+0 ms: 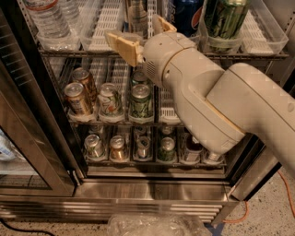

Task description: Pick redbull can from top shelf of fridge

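The redbull can [138, 14], slim and silver, stands on the top shelf [107, 20] of the fridge [152, 193], in a white slotted lane tray. Its top is cut off by the picture's edge. My gripper [136, 29] is at the front of that shelf, right in front of the can. Its tan fingers [123, 44] are spread, one to the left and one to the right of the can. The jaws stand open. I cannot tell whether they touch the can. My bulky arm [216, 101] hides the right part of the middle rack.
A dark blue Pepsi can [186, 16] and a green can [224, 18] stand right of the slim can. Water bottles [46, 18] stand at the left. Lower racks hold several cans [140, 99]. The glass door [27, 138] is shut at the left.
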